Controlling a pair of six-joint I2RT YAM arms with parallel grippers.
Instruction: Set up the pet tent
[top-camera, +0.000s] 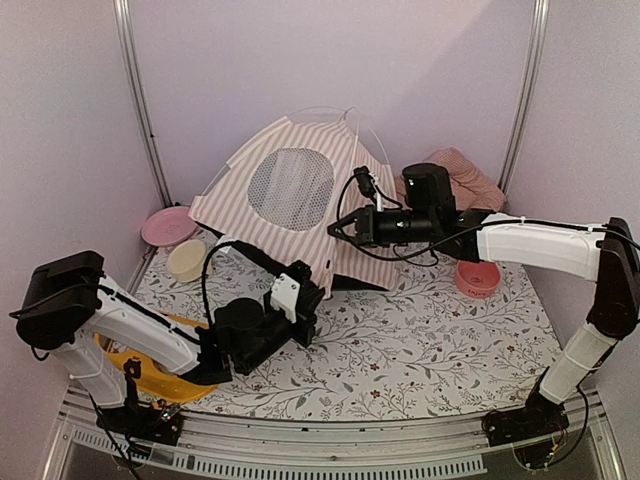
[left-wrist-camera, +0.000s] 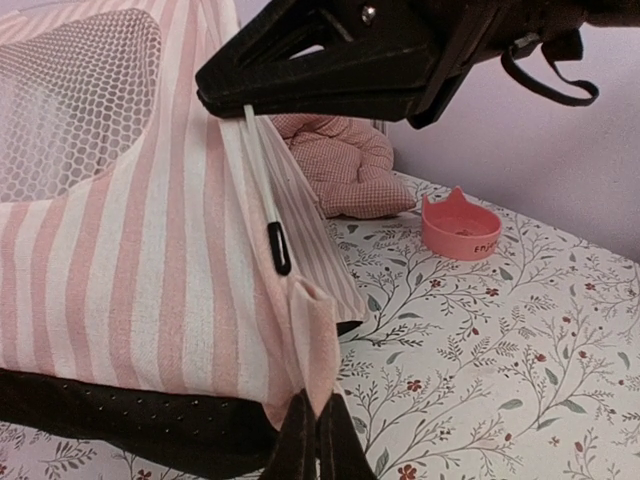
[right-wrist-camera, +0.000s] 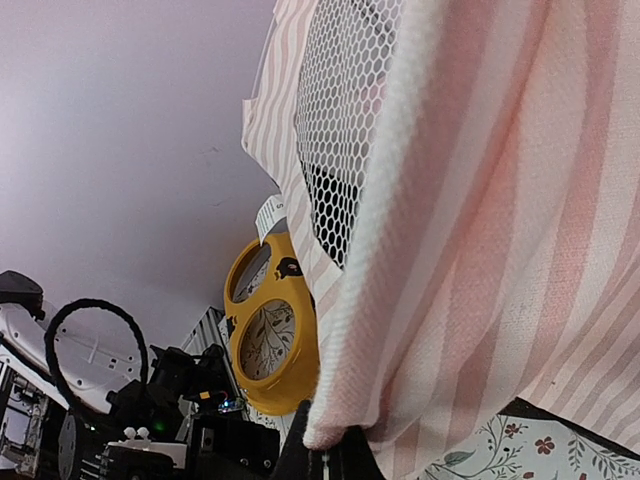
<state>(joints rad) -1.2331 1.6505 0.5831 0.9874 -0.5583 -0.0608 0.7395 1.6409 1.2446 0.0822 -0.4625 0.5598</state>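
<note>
On floral tablecloth (top-camera: 430, 340), pet tent (top-camera: 235, 215), lilac walls (top-camera: 300, 60)

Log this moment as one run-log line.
task: set up pet tent | left gripper: jaws shut on tent's lower corner | right gripper: jaws shut on white pole at tent edge

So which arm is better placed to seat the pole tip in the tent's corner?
Right, probably. The right claw clamps the white pole, whose black tip hangs just above the tent corner; the left claw pinches that corner, so it should hold.
</note>
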